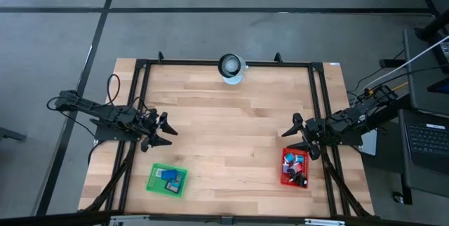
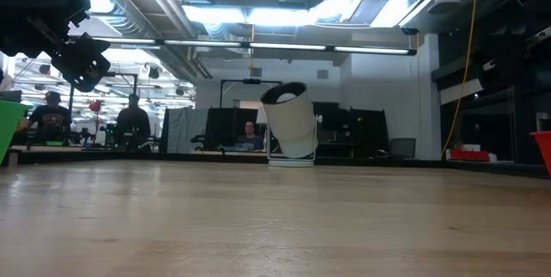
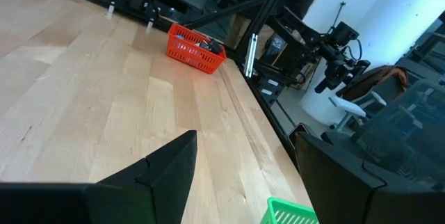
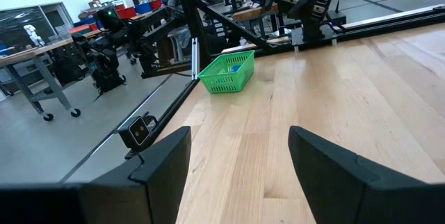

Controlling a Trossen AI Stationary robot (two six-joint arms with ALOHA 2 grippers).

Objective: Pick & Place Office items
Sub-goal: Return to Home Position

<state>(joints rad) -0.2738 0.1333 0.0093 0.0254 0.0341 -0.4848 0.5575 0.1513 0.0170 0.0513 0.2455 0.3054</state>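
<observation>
Wooden table (image 1: 231, 121), left jaws, right jaws spread, at opposite edges

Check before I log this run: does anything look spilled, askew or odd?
Nothing is spilled: the office items lie in the green basket and red basket, none loose. The white round object at the far edge appears tilted in the low view. Left gripper and right gripper hang open at either side.

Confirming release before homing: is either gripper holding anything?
No: the left gripper and the right gripper each show open, empty fingers with only bare table between them.
</observation>
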